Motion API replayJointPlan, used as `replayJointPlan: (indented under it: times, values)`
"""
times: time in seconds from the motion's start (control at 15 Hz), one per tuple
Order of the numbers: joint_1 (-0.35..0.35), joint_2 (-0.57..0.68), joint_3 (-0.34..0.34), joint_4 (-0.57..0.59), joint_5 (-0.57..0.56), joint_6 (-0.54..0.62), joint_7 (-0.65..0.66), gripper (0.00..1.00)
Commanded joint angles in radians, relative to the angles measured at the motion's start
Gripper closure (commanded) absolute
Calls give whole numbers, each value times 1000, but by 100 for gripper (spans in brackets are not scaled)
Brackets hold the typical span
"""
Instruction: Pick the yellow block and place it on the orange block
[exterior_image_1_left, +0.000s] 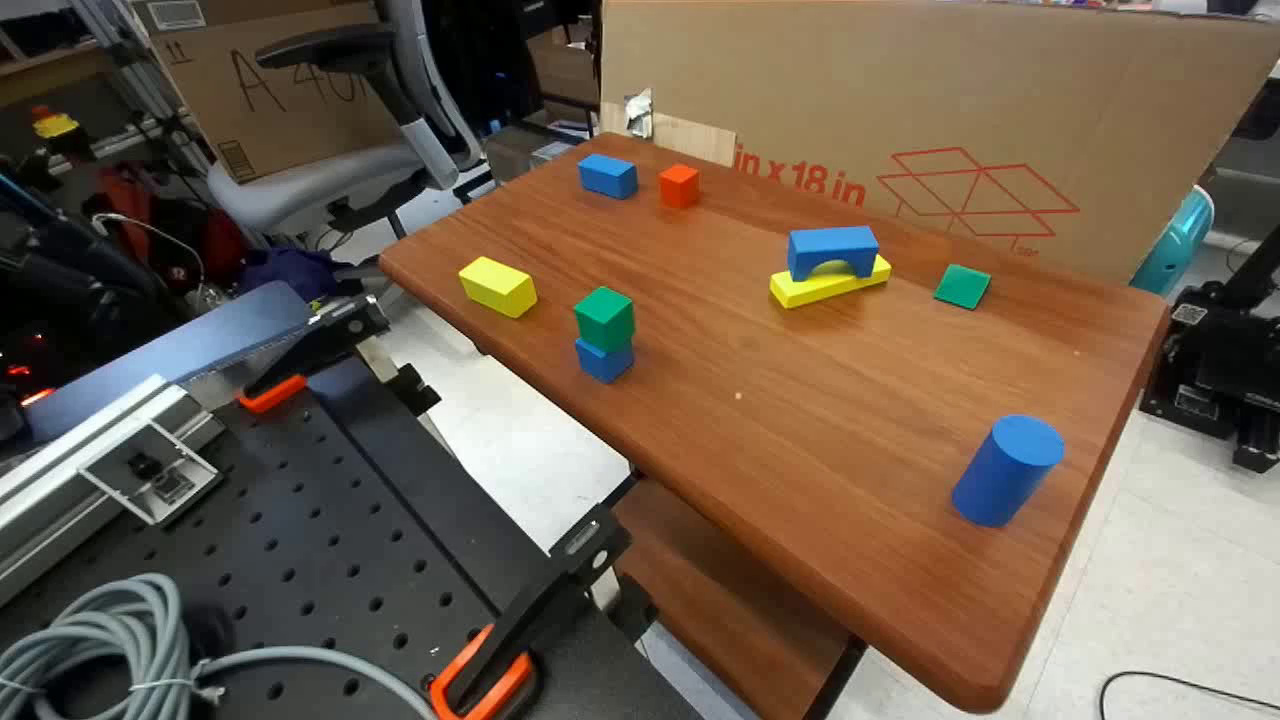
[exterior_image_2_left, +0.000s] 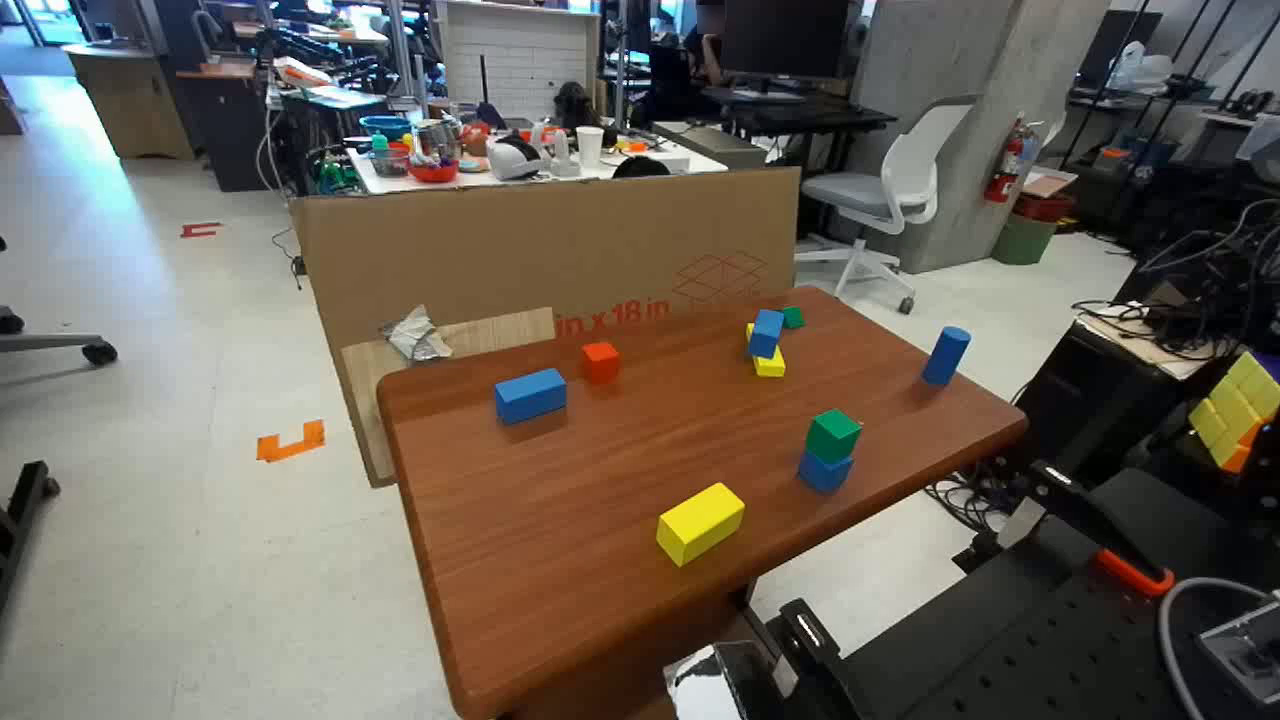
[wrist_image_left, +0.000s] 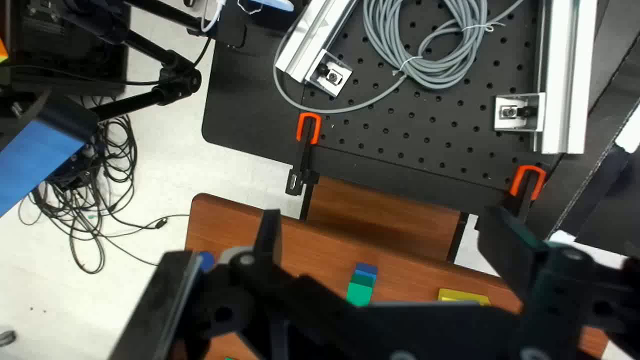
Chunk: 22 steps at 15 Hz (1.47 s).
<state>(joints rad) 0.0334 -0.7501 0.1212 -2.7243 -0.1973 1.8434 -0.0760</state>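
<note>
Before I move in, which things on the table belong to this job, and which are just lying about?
For the job:
yellow block, to pick
orange block, to place it on

Just lying about:
blue brick
green cube on blue cube
blue arch on yellow bar
green piece
blue cylinder

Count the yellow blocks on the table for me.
2: the short yellow brick near the edge of the table, and the longer yellow bar under the blue arch.
</note>
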Motion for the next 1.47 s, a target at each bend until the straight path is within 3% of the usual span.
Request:
replayJointPlan:
  times: [0.0, 0.6, 0.87, 1.4]
  values:
    - [21, 2, -18, 2, -12, -4, 12, 0]
    - [22, 28, -22, 10, -9, 16, 7, 0]
    - [16, 169, 2, 46, -29, 132, 39, 0]
    - [18, 583, 61, 167, -56, 389, 172, 0]
